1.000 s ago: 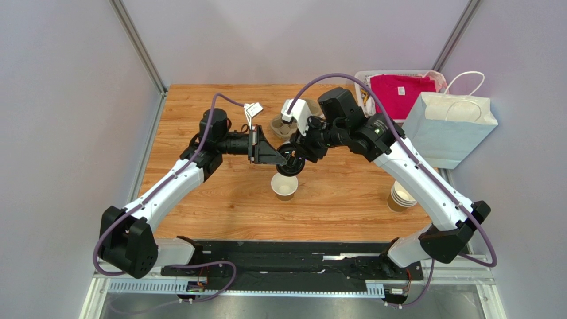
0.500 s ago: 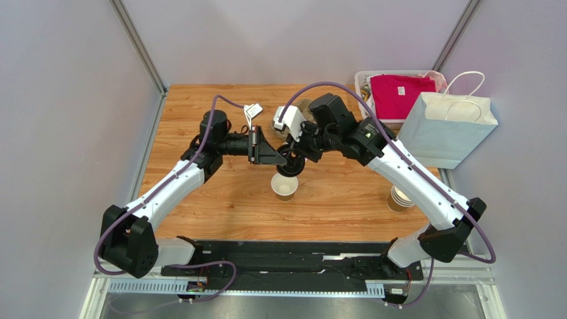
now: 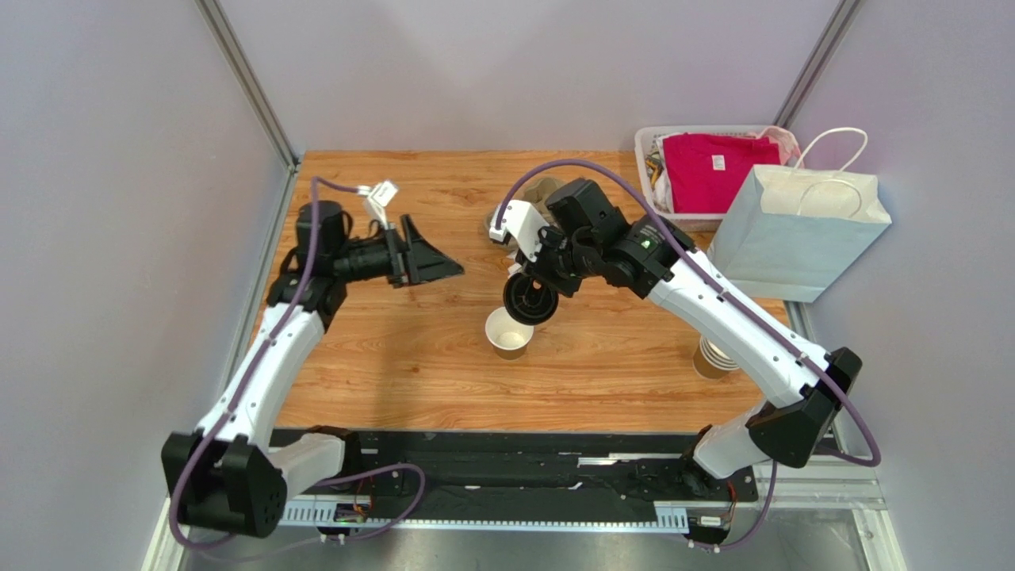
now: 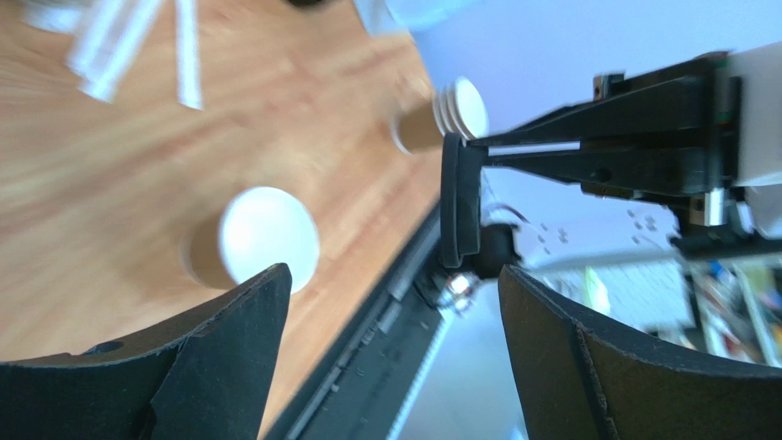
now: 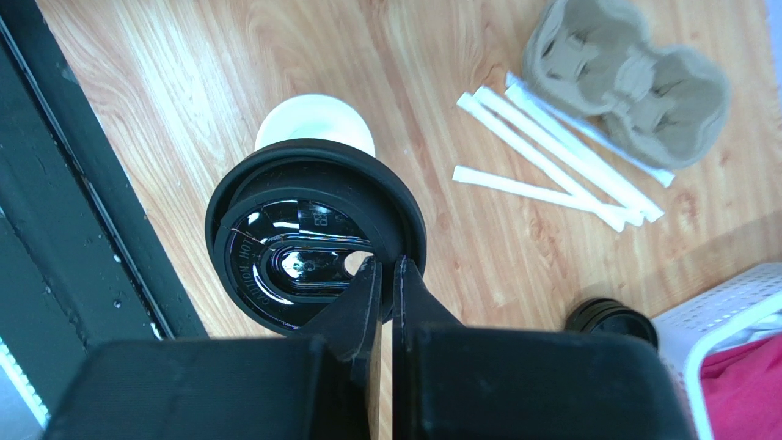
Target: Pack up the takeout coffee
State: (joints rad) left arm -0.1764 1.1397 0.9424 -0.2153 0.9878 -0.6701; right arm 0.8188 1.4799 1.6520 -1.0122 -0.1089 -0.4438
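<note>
No lidded takeout coffee is in view. A lidless brown paper cup (image 3: 510,334) with a white inside stands mid-table, also seen from the left wrist (image 4: 262,238) and the right wrist (image 5: 317,119). Just above it hangs a round black lid (image 3: 529,300), tilted, with my right gripper (image 5: 385,275) shut on its rim (image 5: 312,229). In the left wrist view the lid (image 4: 456,202) shows edge-on between the right fingers (image 4: 551,151). My left gripper (image 3: 443,264) stands open and empty, apart to the left; its midpoint (image 4: 390,302) faces the lid.
A white paper bag (image 3: 804,226) and a white basket (image 3: 649,140) with pink cloth stand at the back right. A stack of lidless cups (image 3: 717,353) sits near the right edge. White wrapped sticks (image 5: 551,174), a pulp cup carrier (image 5: 624,78) and loose black lids (image 5: 610,321) lie behind.
My left gripper let go of the lid, opened wide and drew back to the left. My right gripper closed on the lid's rim and now holds it alone over the cup.
</note>
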